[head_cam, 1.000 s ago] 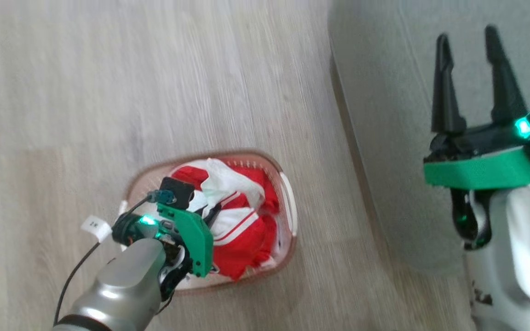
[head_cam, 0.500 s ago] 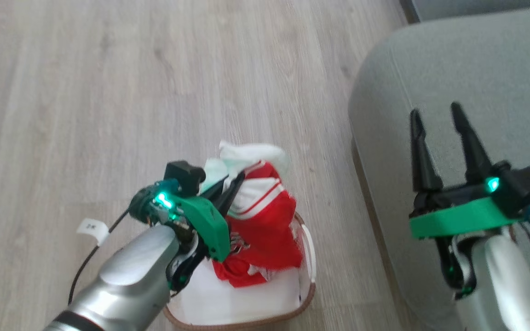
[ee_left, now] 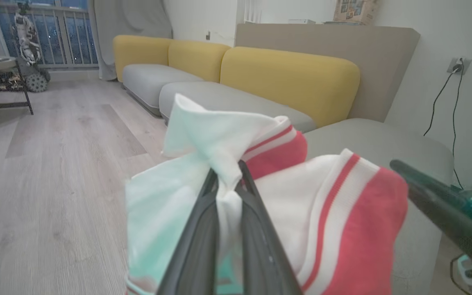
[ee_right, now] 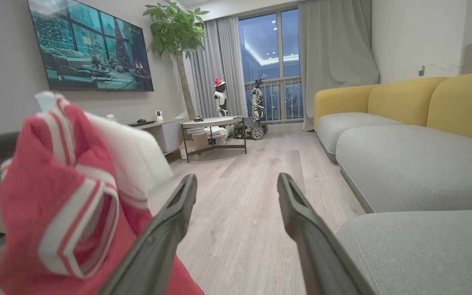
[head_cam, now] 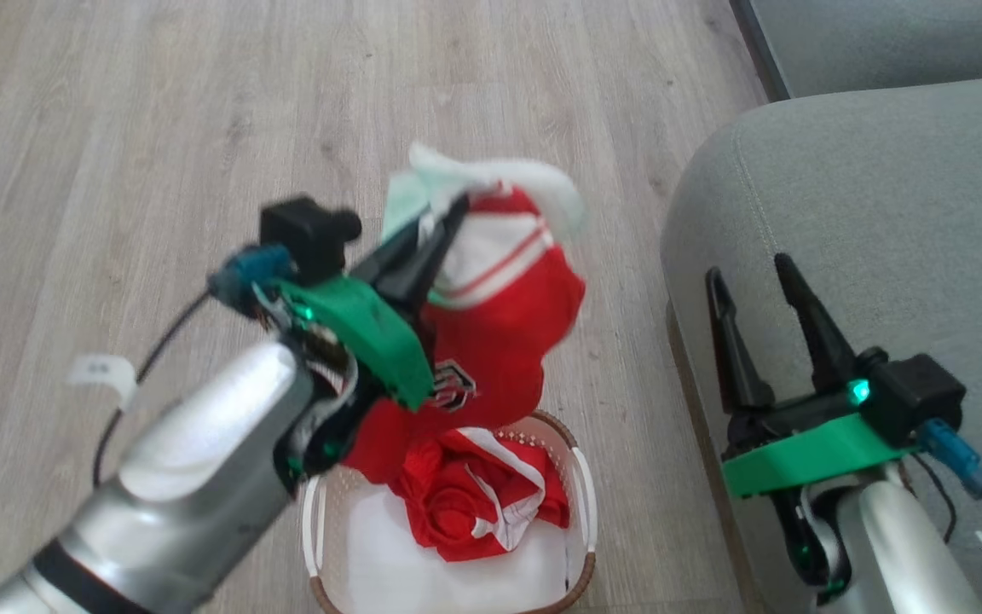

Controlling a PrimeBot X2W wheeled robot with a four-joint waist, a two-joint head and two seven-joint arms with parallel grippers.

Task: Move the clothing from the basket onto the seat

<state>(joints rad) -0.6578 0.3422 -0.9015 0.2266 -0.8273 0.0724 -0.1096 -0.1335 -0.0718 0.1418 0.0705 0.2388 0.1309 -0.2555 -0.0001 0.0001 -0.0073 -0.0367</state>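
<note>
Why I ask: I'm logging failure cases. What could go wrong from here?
The left tool pinches only a small white fold of the lifted jersey; the thin fabric may slip out before the seat. Its hanging end seems to reach the second jersey in the basket and could drag it out. The open right tool might snag it.

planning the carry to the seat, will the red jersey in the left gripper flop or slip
Likely very floppy: the jersey hangs in loose folds from the left gripper, above the basket. Probably light, since a pinch on one bunched white edge holds it up. The fabric looks thin and smooth, so it might slip if swung.
</note>
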